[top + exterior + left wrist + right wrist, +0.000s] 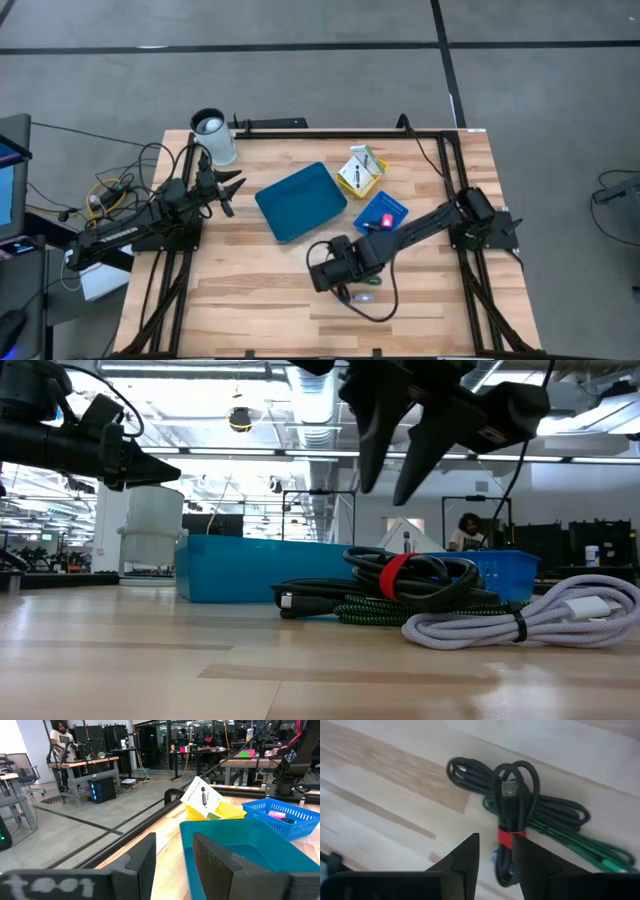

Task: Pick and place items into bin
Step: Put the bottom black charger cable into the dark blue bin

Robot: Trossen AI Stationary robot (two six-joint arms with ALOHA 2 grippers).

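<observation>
A bundle of black cable (pixel 512 805) with a red tie (pixel 507 837) lies on the table, with a green braided cable (pixel 560 832) and a coiled white cable (pixel 520 615) beside it. My right gripper (pixel 383 495) hangs open above this pile (pixel 360 295), fingers pointing down, touching nothing. A white packet with green and black marks (pixel 202 797) stands in a yellow bin (pixel 360 172). A pink-red piece (pixel 386 221) lies in a small blue basket (pixel 392 205). My left gripper (pixel 174 845) is open at the left side of the blue tray (pixel 300 200).
A white cylinder (pixel 215 135) stands at the table's far left. The blue tray (pixel 230 575) sits mid-table behind the cables. Black frame rails run along the table's far, left and right edges. Bare wood lies along the near edge. People stand in the room behind.
</observation>
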